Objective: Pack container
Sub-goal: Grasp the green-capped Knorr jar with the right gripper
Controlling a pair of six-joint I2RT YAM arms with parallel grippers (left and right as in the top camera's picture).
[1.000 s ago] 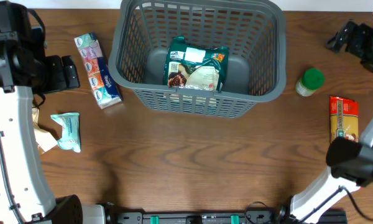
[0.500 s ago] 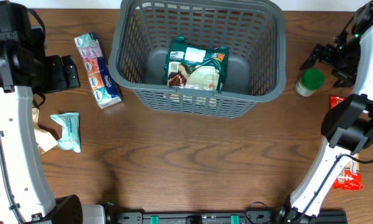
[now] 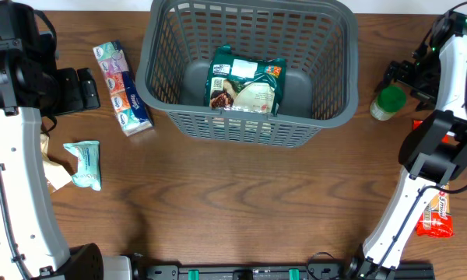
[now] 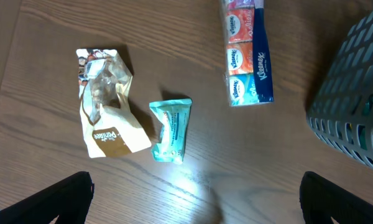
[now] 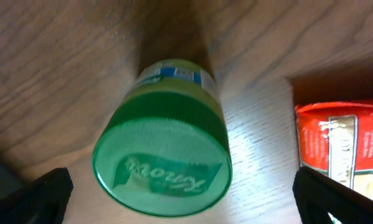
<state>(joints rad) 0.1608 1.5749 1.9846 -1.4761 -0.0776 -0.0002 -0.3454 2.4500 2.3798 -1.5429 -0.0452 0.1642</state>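
The right gripper [image 5: 183, 198] has its jaws spread wide, with the green-lidded jar [image 5: 161, 158] between them touching neither; a red packet [image 5: 342, 143] lies just outside one jaw. The left gripper [image 4: 199, 199] is likewise spread. Just ahead of it is a teal packet [image 4: 172, 129] (a tan pouch [image 4: 105, 102] beside it), then tissue packs [image 4: 248, 53], and farther off to one side the container [image 4: 360, 118].

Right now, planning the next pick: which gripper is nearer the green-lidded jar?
Right. The right gripper hovers open above the green-lidded jar, straddling it; the left gripper is across the table, beyond the container, by the tissue pack.
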